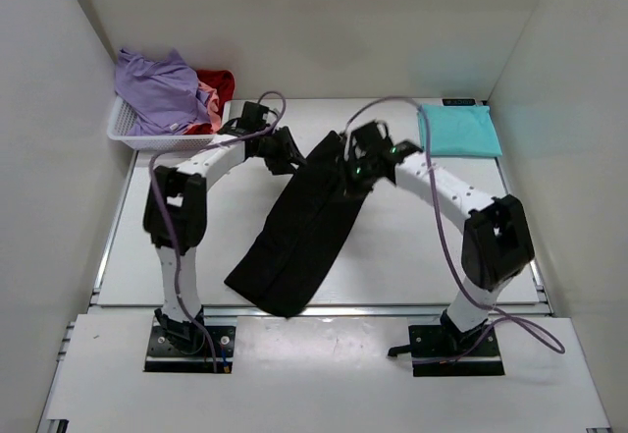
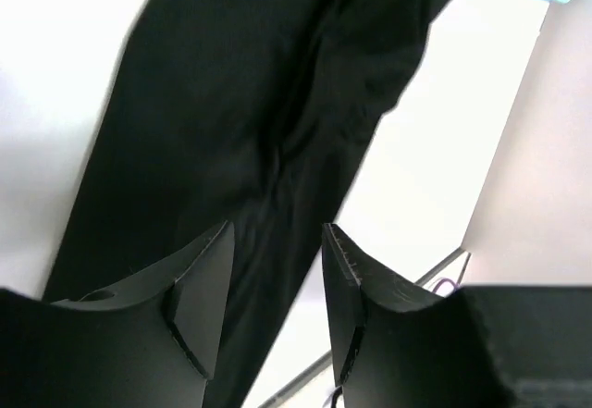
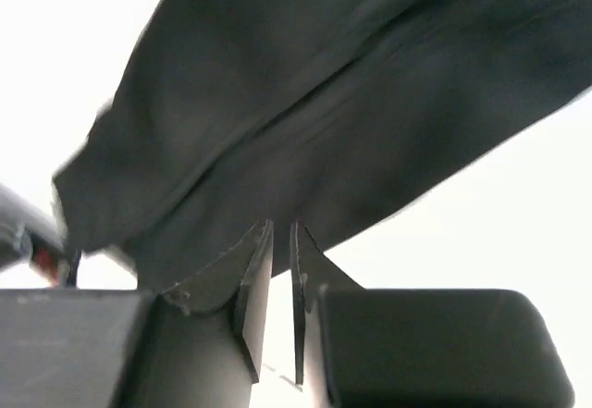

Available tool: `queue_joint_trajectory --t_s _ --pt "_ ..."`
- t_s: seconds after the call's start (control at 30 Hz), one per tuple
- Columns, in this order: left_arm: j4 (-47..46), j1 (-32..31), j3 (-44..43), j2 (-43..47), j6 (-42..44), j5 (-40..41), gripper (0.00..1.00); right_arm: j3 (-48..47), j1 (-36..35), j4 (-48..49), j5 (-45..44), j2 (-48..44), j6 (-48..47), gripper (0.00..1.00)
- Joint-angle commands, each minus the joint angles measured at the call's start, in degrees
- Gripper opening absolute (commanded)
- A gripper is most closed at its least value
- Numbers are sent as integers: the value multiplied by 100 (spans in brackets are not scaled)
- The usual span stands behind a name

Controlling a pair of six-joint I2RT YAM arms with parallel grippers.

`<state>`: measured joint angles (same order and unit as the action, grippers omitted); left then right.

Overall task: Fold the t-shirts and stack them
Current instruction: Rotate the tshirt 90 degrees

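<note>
The white lattice basket [image 1: 137, 136] is sitting at the far left corner of the worktop [image 1: 147, 266], just beside the left arm [image 1: 196, 173]. It is holding three garments: the lavender t-shirt [image 1: 155, 87] is spilling over its far rim, with the pink t-shirt [image 1: 205, 96] and the red t-shirt [image 1: 220, 81] showing behind it. The teal t-shirt [image 1: 459, 129] is lying folded flat at the far right corner, just beyond the right arm [image 1: 446, 189].

The black t-shirt [image 1: 299, 227] is lying across the middle of the worktop as a long diagonal band, its near end reaching the near edge. Both arms are reaching over its far end and are covering part of it in the top view.

The left jaws are standing apart with a clear gap and nothing between them. The right jaws are standing almost together, leaving a thin slit; whether their tips are pinching cloth cannot be told.

Count: five t-shirts, one of each colour; one basket; two arms
</note>
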<state>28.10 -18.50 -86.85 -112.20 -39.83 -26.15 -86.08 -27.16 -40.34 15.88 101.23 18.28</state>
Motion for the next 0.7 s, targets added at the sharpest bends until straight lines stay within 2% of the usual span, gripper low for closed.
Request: queue_joint_trajectory --t_s 0.0,0.1,0.23,0.3,0.43,0.67 --pt "-155 -66 -708 -705 134 -575 53 1546 -552 1341 907 -462 535 11" --pt "81 -189 -1333 -1373 344 -637 53 2269 -1045 2159 1285 -482 588 15" --pt "178 -242 -1677 -1831 538 -470 52 2474 -1573 2995 1400 -122 615 14" --pt "152 -207 -1764 -2041 512 -435 52 2526 -1696 3066 1426 159 772 15" --pt "450 -189 -2230 -2420 564 -224 53 2281 -1811 2446 937 529 686 15" --pt "530 -13 -2828 -2859 336 198 53 2307 -1232 1214 -267 556 493 16"
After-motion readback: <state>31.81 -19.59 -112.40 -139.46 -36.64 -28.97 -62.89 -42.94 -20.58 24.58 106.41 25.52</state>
